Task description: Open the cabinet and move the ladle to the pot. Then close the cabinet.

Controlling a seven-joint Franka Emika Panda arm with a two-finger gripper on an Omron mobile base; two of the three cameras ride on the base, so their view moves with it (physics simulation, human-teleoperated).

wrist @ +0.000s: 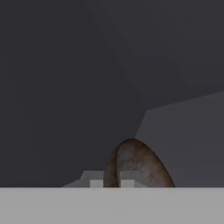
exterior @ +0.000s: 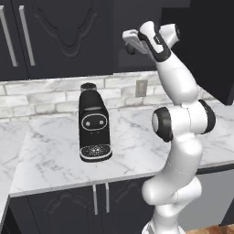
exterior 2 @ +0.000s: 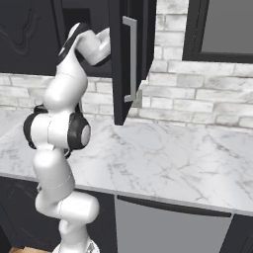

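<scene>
1. I count one tall black cabinet on the wall. One of its doors stands swung out toward me, edge-on in the right base view, with one long silver bar handle on its face.
2. In the left base view, two more long silver handles show at the upper left on closed carved doors.
3. One black coffee machine stands upright on the marble desk, left of my arm and well apart from it.
4. One grey outlet plate sits on the pale brick wall behind the desk.
5. Under the desk I see two short vertical handles on the lower black doors.
6. One dark-framed window shows at the upper right in the right base view.
7. My arm rises from the base, bends at the dark elbow joint above the desk edge, then reaches up and forward into the open cabinet, level with its lower part.
8. My pincer is inside the dark cabinet interior; two pale tips show low in the hand view.
9. One rounded brown, rust-mottled shape, the ladle, lies right at those tips, rising between and just beyond them.
10. I cannot tell whether my pincer is spread or pinching the ladle.
</scene>
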